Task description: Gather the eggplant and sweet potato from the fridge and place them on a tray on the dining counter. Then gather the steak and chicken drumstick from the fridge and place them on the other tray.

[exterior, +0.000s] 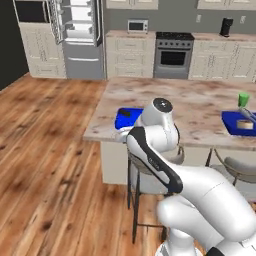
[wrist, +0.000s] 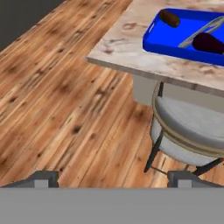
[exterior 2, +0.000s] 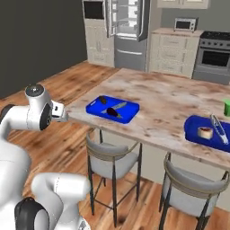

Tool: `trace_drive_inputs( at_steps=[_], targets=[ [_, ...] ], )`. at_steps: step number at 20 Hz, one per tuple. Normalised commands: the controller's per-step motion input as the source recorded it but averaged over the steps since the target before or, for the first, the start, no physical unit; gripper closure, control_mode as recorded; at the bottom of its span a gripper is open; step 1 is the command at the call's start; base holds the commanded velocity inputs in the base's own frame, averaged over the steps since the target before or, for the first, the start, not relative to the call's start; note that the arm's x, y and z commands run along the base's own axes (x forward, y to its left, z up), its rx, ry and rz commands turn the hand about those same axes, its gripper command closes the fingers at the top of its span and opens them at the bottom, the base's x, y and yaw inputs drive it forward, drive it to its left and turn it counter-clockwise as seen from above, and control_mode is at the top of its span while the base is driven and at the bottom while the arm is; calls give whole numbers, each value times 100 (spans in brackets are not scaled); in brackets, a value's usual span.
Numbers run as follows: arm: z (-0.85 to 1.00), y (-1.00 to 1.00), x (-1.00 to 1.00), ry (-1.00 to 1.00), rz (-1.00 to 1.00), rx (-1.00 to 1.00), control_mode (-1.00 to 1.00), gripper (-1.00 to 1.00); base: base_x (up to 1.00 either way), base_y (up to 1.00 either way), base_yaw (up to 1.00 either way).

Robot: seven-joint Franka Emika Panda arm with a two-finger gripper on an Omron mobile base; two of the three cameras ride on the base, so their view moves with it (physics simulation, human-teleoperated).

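My gripper (wrist: 113, 178) is open, its fingertips wide apart with nothing between them. It hangs off the near left corner of the dining counter (exterior 2: 166, 96), short of the left blue tray (exterior 2: 128, 116). On that tray lie the reddish-brown sweet potato (wrist: 169, 18), the dark eggplant (wrist: 209, 43) and a silver utensil (wrist: 201, 33). The right blue tray (exterior 2: 194, 134) holds the steak (exterior 2: 205, 132) and another silver utensil (exterior 2: 219, 128). Against the back wall the fridge (exterior 2: 128, 45) stands with its door open. The chicken drumstick is out of view.
Two grey stools (exterior 2: 108, 164) (exterior 2: 193, 191) stand tucked under the counter's near edge; one lies just below the tray in the hand view. A green cup (exterior: 243, 99) sits past the right tray. Open wood floor (exterior: 45, 150) stretches left toward the fridge.
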Motion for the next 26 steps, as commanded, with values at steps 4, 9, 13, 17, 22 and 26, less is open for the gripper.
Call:
trace_drive_inputs(
  at_steps=[4,9,13,17,22,26],
  targets=[
    [0,0,0,0,0,0,100,-100,45,100,0],
    [0,0,0,0,0,0,100,-100,61,100,-1],
    [0,0,0,0,0,0,100,-100,75,100,-5],
    [0,0,0,0,0,0,100,-100,84,96,-8],
    [0,0,0,0,0,0,100,-100,94,66,-18],
    [0,0,0,0,0,0,100,-100,100,46,-15]
  ],
)
